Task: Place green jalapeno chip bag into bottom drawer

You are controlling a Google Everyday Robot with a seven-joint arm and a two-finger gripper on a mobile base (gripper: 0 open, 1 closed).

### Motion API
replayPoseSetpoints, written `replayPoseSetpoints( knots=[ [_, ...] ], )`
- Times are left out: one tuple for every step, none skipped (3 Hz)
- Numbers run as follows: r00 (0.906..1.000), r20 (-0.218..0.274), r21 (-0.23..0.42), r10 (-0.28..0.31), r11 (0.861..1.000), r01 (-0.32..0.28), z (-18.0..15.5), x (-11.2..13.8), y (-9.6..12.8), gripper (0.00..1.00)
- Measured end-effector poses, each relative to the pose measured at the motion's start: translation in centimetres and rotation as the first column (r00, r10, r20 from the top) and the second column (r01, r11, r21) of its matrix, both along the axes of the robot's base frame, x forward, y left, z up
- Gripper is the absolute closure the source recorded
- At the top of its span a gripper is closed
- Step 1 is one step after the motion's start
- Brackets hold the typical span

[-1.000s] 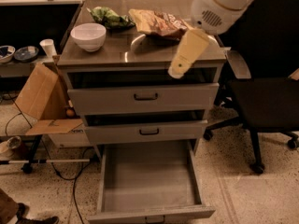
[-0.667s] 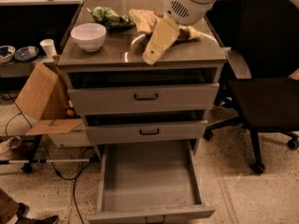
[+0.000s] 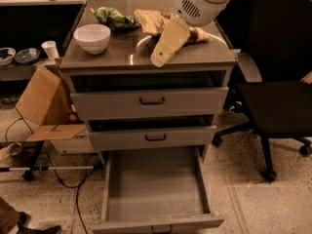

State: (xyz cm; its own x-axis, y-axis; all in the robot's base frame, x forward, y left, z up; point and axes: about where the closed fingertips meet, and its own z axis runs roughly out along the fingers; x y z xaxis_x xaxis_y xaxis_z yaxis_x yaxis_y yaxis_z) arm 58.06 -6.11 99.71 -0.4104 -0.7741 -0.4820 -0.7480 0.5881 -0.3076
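Cream plastic gripper [image 3: 161,56] angled down over top of grey metal three-drawer cabinet [image 3: 195,57], near front edge. How open, what held: cannot tell. Wrinkly glossy green jalapeno chip bag [image 3: 113,18] at cabinet top's back left, behind white bowl [image 3: 91,37]. Deep grey bottom drawer [image 3: 156,191] pulled out at cabinet's foot.

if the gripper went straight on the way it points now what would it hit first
Probably the bare cabinet top: the gripper slants down-left, its tip well above the steel. The green jalapeno chip bag lies further back, off that line, though depth is unclear.
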Motion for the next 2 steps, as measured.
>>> replayPoseSetpoints(
  knots=[
    [0.9987, 0.050, 0.012, 0.016, 1.000, -0.016, 1.1, 0.8, 1.7, 0.00],
    [0.9918, 0.115, 0.020, 0.057, 0.998, -0.060, 2.6, 3.1, 5.2, 0.00]
  ],
)
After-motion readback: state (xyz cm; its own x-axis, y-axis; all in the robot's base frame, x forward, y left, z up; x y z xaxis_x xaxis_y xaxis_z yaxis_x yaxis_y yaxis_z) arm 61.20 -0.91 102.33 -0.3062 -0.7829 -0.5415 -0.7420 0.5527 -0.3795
